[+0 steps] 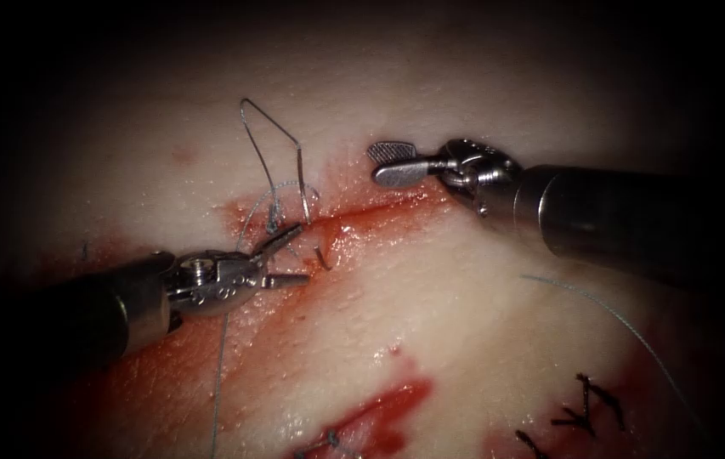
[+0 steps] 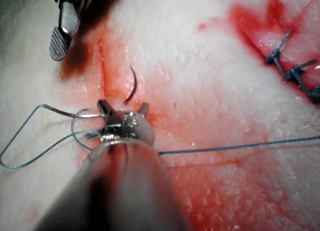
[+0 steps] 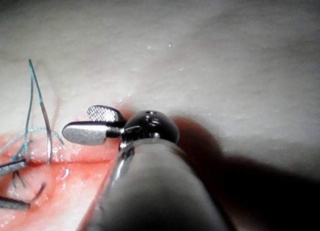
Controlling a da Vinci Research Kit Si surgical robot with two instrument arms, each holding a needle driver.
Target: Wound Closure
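Note:
The tissue (image 1: 464, 289) has a cut (image 1: 379, 208) wet with red fluid. My left tool (image 1: 303, 253) comes from the left and its jaws stand open at the cut, holding nothing. Just past its tips a short dark arc of the needle (image 1: 321, 257) sticks out of the tissue; its rear end, with the thread, stands out across the cut, and only the middle looks buried. In the left wrist view the needle (image 2: 132, 86) curves up between the open jaws of the left tool (image 2: 123, 105). A loop of thread (image 1: 269, 144) stands up above the cut. My right tool (image 1: 377, 164) hovers open and empty over the cut's right part.
Thread (image 1: 218, 382) trails down from the left tool, and another strand (image 1: 617, 323) runs off to the lower right. A second cut (image 1: 370, 416) with red fluid and dark stitches (image 1: 587, 408) lie near the front. The right tool (image 3: 77, 122) is open beside the thread (image 3: 46, 126).

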